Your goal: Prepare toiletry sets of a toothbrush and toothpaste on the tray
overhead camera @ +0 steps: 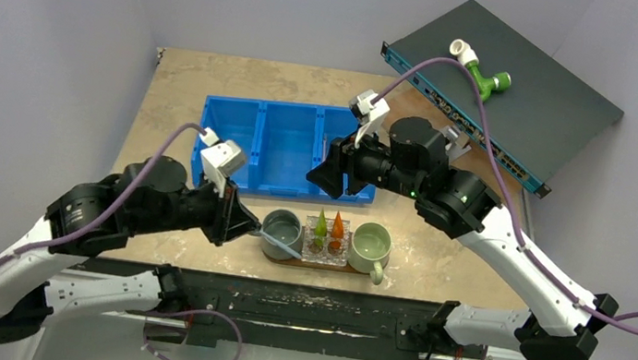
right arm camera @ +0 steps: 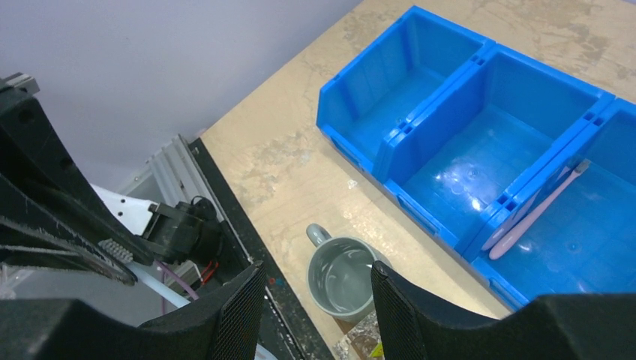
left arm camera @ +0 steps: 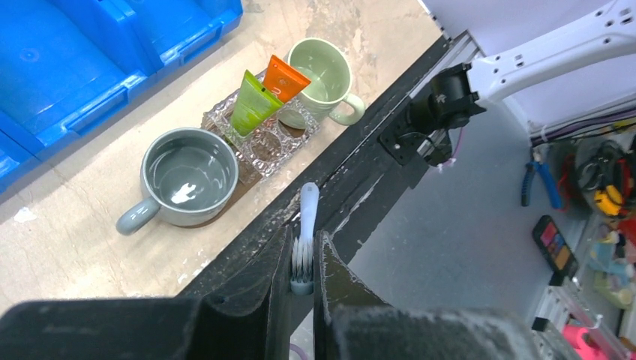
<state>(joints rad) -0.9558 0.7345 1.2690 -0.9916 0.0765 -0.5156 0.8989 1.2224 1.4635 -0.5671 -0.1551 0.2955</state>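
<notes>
My left gripper (overhead camera: 253, 227) is shut on the bristle end of the pale blue-white toothbrush (left arm camera: 306, 217), beside the grey mug (overhead camera: 281, 231); its free end reaches toward the mug in the top view. The green tube (left arm camera: 251, 101) and orange tube (left arm camera: 285, 79) stand in a glass holder (left arm camera: 262, 142) between the grey mug (left arm camera: 187, 176) and a green mug (left arm camera: 322, 71), all on the dark brown tray (overhead camera: 309, 263). My right gripper (right arm camera: 316, 268) is open and empty above the blue bin's near edge. The pinkish toothbrush (right arm camera: 536, 214) leans in the bin's right compartment.
The blue three-compartment bin (overhead camera: 283, 143) lies behind the tray. A dark flat box (overhead camera: 513, 94) at the back right carries a green-and-white pipe fitting (overhead camera: 480, 71). The black front rail (left arm camera: 352, 180) runs just before the tray.
</notes>
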